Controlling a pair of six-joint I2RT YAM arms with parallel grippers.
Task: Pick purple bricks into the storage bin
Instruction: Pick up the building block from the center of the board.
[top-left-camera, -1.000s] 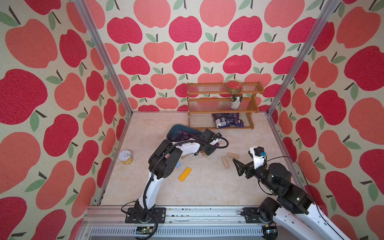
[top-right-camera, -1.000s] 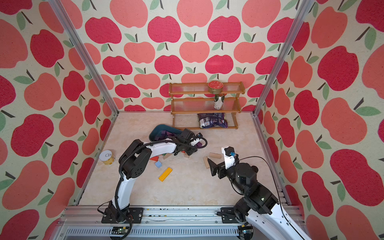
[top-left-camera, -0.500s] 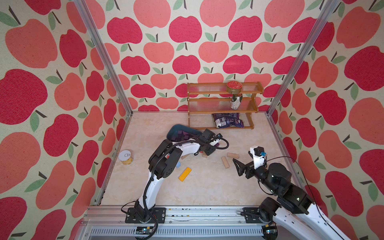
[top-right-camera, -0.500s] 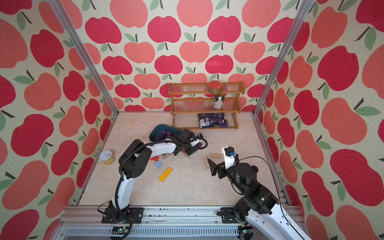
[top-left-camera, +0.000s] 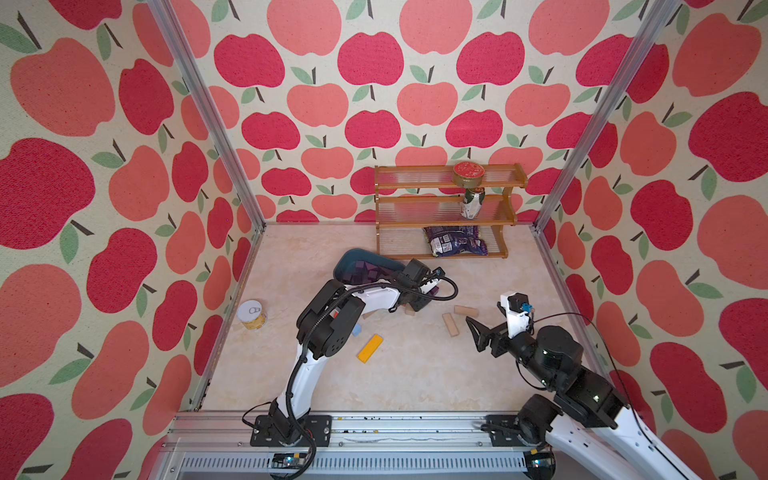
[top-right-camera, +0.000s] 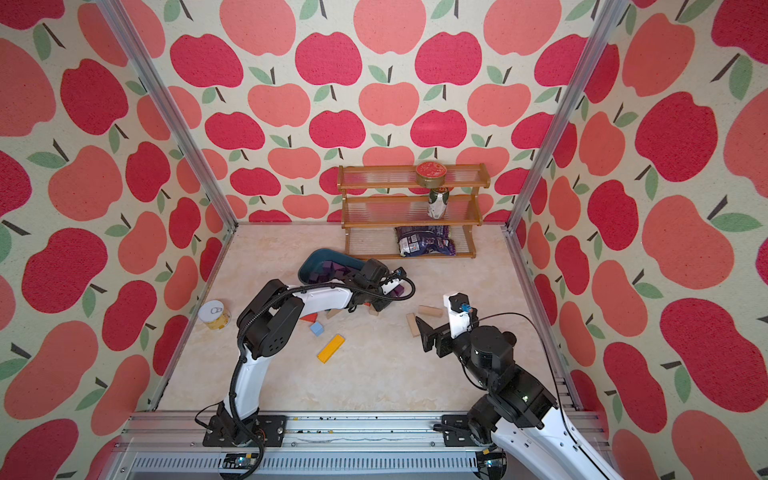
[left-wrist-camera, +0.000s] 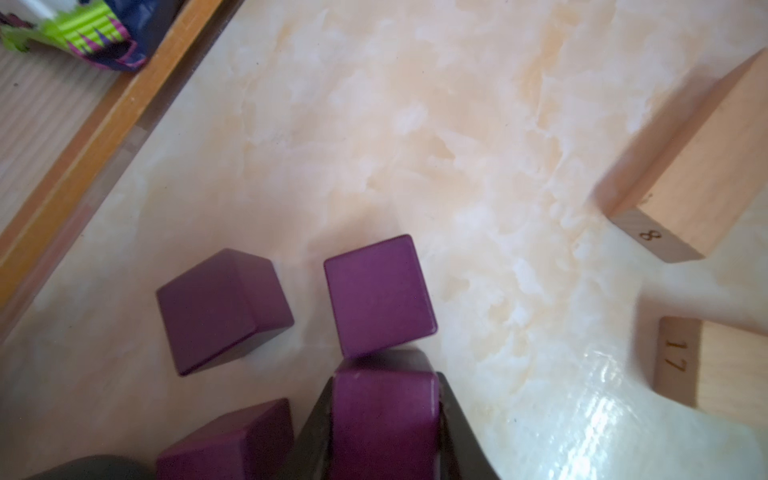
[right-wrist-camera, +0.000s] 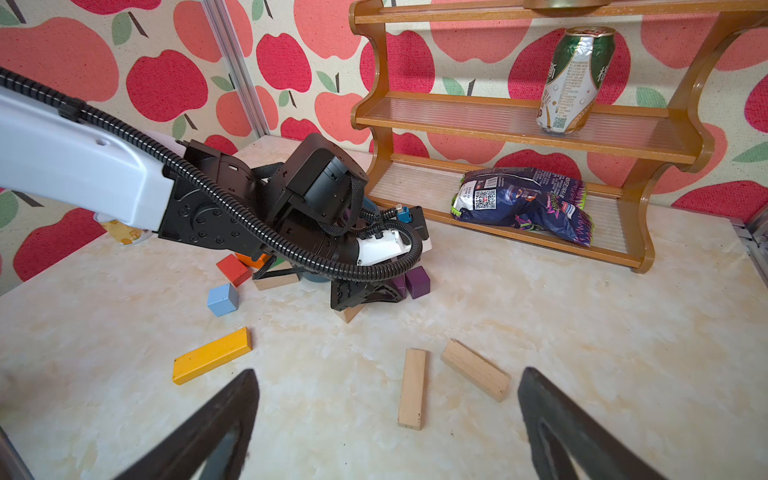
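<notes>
A marbled tabletop (top-left-camera: 415, 374) fronts a three-tier wooden rack (top-left-camera: 409, 201) against the apple-print wall. The storage bin (top-left-camera: 345, 266) lies near the rack's left end, just behind the left arm in both top views, with a heap of purple bricks (top-left-camera: 365, 271) inside. Beside the bin's right end, the left gripper (left-wrist-camera: 386, 376) is down at the table, its jaws clamped on one purple cube (left-wrist-camera: 384, 419). Three loose purple bricks (left-wrist-camera: 222, 309) lie on the table close around it. The right gripper (right-wrist-camera: 388, 374) hovers well apart, jaws spread wide and holding nothing, over two tan wooden blocks (right-wrist-camera: 476, 370).
</notes>
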